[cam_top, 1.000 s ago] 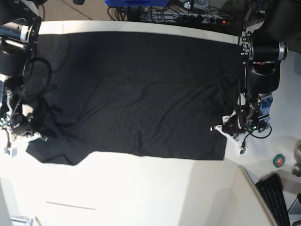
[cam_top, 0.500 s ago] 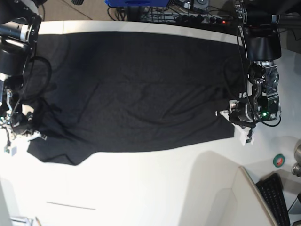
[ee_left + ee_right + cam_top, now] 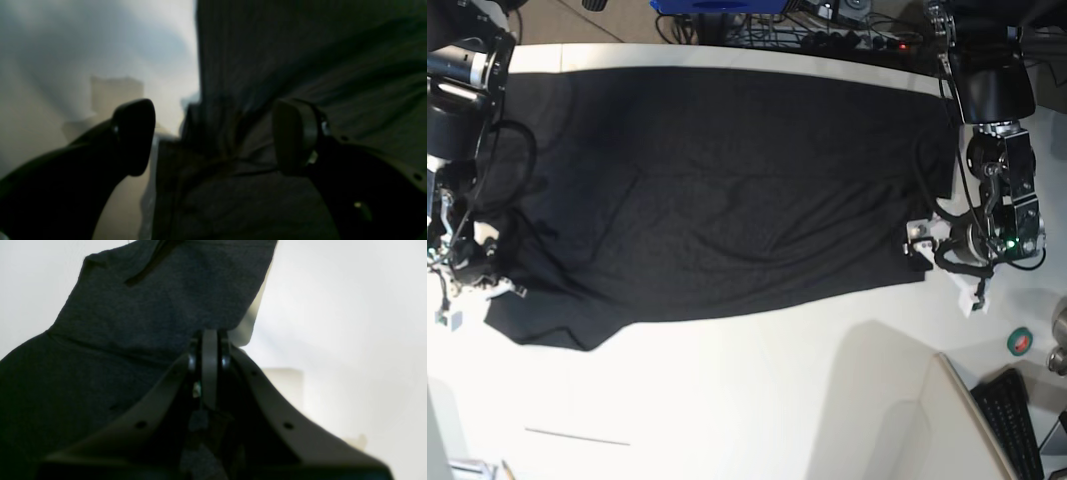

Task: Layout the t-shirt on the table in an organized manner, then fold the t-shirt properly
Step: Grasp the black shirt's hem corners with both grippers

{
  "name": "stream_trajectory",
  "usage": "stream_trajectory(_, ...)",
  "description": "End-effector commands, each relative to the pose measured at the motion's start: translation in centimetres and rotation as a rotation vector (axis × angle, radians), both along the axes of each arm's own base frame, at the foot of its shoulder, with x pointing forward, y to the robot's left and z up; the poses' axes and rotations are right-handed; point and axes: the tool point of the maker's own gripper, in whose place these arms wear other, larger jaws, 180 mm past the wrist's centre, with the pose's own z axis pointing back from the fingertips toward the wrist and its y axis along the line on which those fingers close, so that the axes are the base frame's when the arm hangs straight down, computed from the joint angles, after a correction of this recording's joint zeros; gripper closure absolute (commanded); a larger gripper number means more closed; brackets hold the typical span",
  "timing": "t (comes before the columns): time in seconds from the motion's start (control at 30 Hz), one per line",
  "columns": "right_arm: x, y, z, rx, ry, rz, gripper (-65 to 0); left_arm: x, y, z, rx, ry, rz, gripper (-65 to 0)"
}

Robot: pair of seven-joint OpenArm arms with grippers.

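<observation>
The black t-shirt (image 3: 727,190) lies spread wide over the off-white table (image 3: 727,400), print not visible, with wrinkles near its front hem. At its right edge my left gripper (image 3: 919,245) is low over the cloth. In the left wrist view my left gripper (image 3: 213,140) is open, with a small bunch of t-shirt (image 3: 300,66) between the fingers (image 3: 133,136) but not pinched. At the shirt's left front corner my right gripper (image 3: 487,285) is down on the cloth. The right wrist view shows my right gripper (image 3: 209,350) shut on the t-shirt (image 3: 150,306).
A green tape roll (image 3: 1020,341) and a black keyboard (image 3: 1012,410) sit at the right front, beyond a raised white panel edge (image 3: 957,400). Cables (image 3: 827,30) run along the back. A thin seam line (image 3: 577,437) marks the front left.
My left gripper drew the shirt's right edge rightward and back, then opened and let it go. The front hem on the right now lies farther back. The right arm barely moved.
</observation>
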Motion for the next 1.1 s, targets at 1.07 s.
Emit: stream_trajectory(1.07, 1.7, -1.0, 2.2, -0.026, -0.069, -0.004, 0.0, 7.3, 3.2, -4.8, 0.027, -0.034, 0.034, -44.1)
